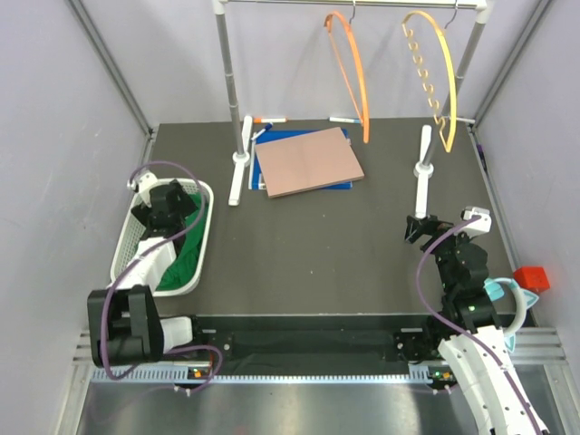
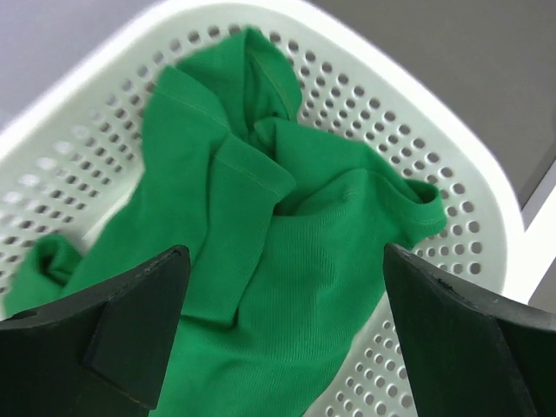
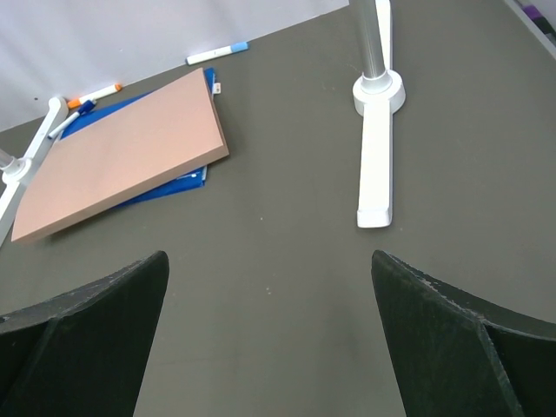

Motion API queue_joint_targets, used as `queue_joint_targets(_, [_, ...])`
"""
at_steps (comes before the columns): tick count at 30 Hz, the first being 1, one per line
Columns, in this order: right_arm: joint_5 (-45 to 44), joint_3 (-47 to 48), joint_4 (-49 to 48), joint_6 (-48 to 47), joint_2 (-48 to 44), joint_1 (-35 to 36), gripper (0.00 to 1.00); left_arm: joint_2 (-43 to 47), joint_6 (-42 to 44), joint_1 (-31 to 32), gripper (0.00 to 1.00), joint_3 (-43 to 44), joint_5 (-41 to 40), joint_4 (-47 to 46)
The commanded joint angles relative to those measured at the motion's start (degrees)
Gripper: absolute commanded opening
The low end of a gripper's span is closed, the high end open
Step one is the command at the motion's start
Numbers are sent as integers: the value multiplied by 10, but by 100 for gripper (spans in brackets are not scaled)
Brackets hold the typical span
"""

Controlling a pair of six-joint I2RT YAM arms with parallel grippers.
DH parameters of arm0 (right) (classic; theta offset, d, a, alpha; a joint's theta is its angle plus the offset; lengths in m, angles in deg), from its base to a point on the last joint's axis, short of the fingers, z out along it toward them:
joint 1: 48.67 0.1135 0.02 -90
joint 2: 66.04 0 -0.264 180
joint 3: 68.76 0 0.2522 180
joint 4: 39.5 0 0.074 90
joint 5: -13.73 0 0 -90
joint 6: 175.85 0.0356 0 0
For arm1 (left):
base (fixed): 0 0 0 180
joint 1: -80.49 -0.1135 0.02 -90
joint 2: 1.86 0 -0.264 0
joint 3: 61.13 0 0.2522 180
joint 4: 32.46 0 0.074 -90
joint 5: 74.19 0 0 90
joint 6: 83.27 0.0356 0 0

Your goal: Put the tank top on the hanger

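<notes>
The bright green tank top (image 2: pixel 261 217) lies crumpled in a white perforated basket (image 2: pixel 486 226) at the table's left edge (image 1: pixel 204 236). My left gripper (image 2: pixel 285 256) hovers just above the fabric, open, with nothing between its fingers; from above it sits over the basket (image 1: pixel 172 207), and some green tank top (image 1: pixel 188 258) shows beside the arm. The thin orange hanger (image 1: pixel 349 68) hangs from the rail at the back. My right gripper (image 1: pixel 424 227) is open and empty above bare table at the right (image 3: pixel 269 261).
A yellower hanger with a wavy bar (image 1: pixel 435 72) hangs right of the orange one. The rack's white feet (image 1: pixel 238 168) (image 1: pixel 423 168) rest on the table. A brown board on a blue folder (image 1: pixel 311 159) and markers (image 1: pixel 269 120) lie at the back. A red block (image 1: pixel 531 277) sits off the table's right edge.
</notes>
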Motion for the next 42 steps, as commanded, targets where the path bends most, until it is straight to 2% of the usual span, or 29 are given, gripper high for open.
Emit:
queue_joint_targets(1, [4,15,-10,7,1,-4,100,-53,-26,-27,95,4,67,-43])
queue_joint_targets(5, [6,13,-6,7,-5,-4,99,-78,-37,-37,79,2,101,-50])
queue_joint_targets(8, [5,12,-7,7,-8,-5,100,-87,-35,-38,72,-1,113,-58])
queue_joint_targets(11, [5,12,-6,9,-7,-4,100,-98,-33,-38,60,1,121,-59])
queue_joint_targets(12, [5,12,-6,8,-7,-4,99,-101,-31,-37,51,1,125,-61])
queue_joint_targets(15, [6,12,-5,9,-8,-4,100,-104,-30,-38,38,1,134,-61])
queue_joint_targets(21, [7,12,-1,10,-22,-4,100,-122,-30,-39,38,8,130,-59])
queue_joint_targets(23, [9,12,1,10,-25,-4,100,-133,-30,-38,35,13,144,-67])
queue_joint_targets(25, [9,11,1,11,-28,-4,100,-149,-28,-38,29,17,151,-68])
queue_joint_targets(26, [11,12,2,11,-29,-4,100,-153,-25,-37,17,22,152,-68])
queue_joint_targets(28, [12,12,2,12,-31,-4,100,-156,-22,-38,3,23,159,-67])
queue_joint_targets(29, [12,11,2,11,-31,-4,100,-153,-23,-38,0,23,159,-66])
queue_joint_targets(32, [12,12,2,11,-32,-5,100,-100,-29,-37,0,10,157,-61])
queue_joint_targets(39, [10,12,3,10,-29,-5,100,165,-47,-38,0,7,115,-14])
queue_joint_targets(42, [9,13,5,10,-26,-4,100,220,-49,-36,0,29,123,12])
